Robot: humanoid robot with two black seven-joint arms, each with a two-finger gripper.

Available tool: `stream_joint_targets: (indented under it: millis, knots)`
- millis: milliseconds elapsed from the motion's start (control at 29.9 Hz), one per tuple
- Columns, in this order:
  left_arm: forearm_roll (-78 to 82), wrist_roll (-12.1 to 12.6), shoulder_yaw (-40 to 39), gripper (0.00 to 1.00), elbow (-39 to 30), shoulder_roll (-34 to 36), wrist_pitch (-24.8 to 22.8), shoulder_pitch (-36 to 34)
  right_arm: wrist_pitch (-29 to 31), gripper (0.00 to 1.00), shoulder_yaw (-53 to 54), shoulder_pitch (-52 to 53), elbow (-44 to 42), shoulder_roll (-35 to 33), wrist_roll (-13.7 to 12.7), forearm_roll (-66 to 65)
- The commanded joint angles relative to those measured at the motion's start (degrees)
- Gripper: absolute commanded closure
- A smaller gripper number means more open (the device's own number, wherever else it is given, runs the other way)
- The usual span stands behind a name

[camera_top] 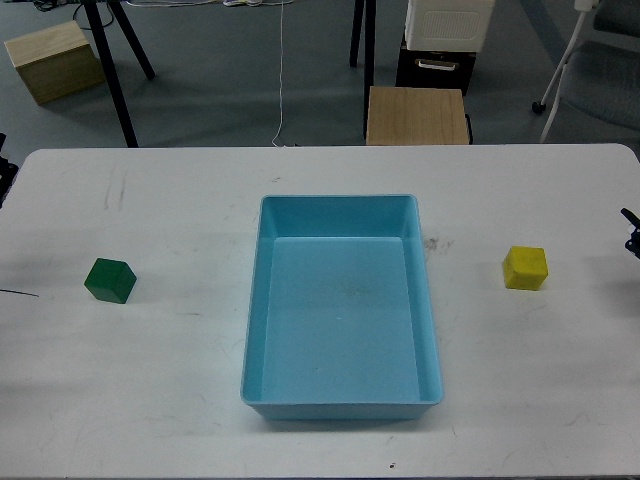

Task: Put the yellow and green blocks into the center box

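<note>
A white table (pixel 320 440) fills most of the head view, seen from above and in front. At its middle sits a light blue tray (pixel 342 405) with low walls and rounded corners, its long side running away from the viewer; nothing lies inside it. A dark green block (pixel 110 280) rests on the table well to the left of the tray, clear of its wall. A yellow block (pixel 525 268) rests on the table well to the right of the tray, also clear of it, at about the same depth as the green one. At the far right edge of the view a small dark tip, part of the right arm (pixel 632 232), pokes in near the yellow block without touching it; its fingers are open. At the far left edge a dark sliver (pixel 5 172) shows beside the table's corner, too small to say whether it is the left arm; no left fingers are visible. The tabletop bears faint grey scuffs. Beyond the table, on the grey floor, stand a tan wooden box (pixel 417 115) just behind the far edge, another tan box (pixel 52 60) at upper left, a white crate (pixel 448 22) on a black stand, black stand legs and a white chair base at upper right.
</note>
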Motion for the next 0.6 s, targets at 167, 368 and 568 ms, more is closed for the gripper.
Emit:
stream_joint_targets:
  millis: [167, 368, 568]
  knots:
    - [-0.04, -0.02, -0.1, 0.0, -0.03, 0.29, 0.68, 0.43, -3.41, 0.01, -0.54, 1.21, 0.61, 0.97, 0.03, -8.16]
    - [-0.04, -0.11, -0.18, 0.0, -0.03, 0.12, 0.85, 0.17, -7.02, 0.01, -0.55, 5.68, 7.63, -5.52, 0.03, -18.97]
    - [0.13, -0.02, -0.01, 0.0, 0.05, 0.03, 0.94, 0.08, -7.55, 0.01, -0.81, 12.1, 13.97, -15.98, -0.06, -39.33]
